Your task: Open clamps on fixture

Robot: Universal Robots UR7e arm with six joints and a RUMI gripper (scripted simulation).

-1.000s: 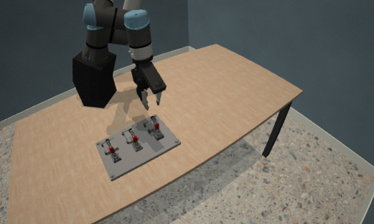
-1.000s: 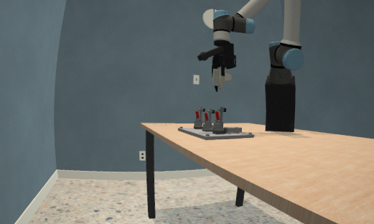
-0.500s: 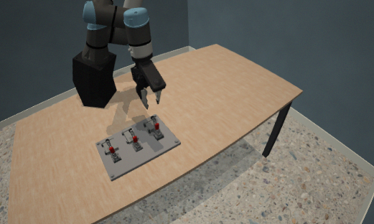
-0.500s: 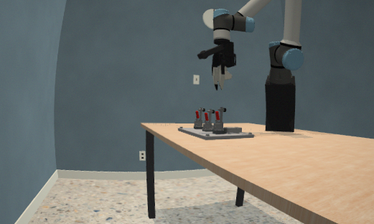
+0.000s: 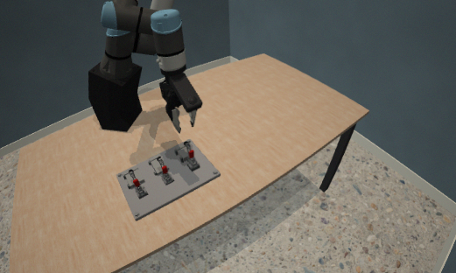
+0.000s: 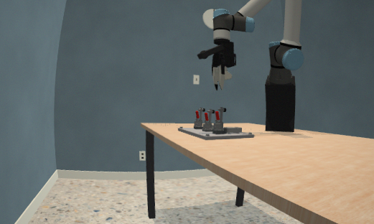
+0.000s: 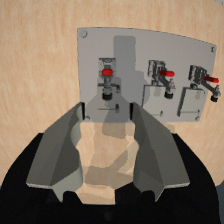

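The grey fixture plate (image 5: pixel 171 191) (image 7: pixel 145 42) carries three clamps with red handles. The right clamp in the top view (image 5: pixel 191 154) is nearest in the exterior view (image 6: pixel 217 115) and leftmost in the wrist view (image 7: pixel 107 72). The middle clamp (image 5: pixel 164 170) (image 6: pixel 206 117) (image 7: pixel 166 73) and the far clamp (image 5: pixel 136 183) (image 6: pixel 197 115) (image 7: pixel 211 79) stand beside it. All three arms look raised, black tips up. Flat grey parts (image 7: pixel 152 96) (image 7: pixel 190 103) lie by two clamps; the third part is shadowed. My gripper (image 5: pixel 185 128) (image 6: pixel 219 88) (image 7: pixel 107 103) is partly open, empty, above the plate's robot side.
The plate lies on the wooden table (image 5: pixel 265 109) (image 6: pixel 275 158), near its front edge. The black robot pedestal (image 5: pixel 115 98) (image 6: pixel 280 108) stands behind the plate. The raised clamp arms are the tallest things on the plate.
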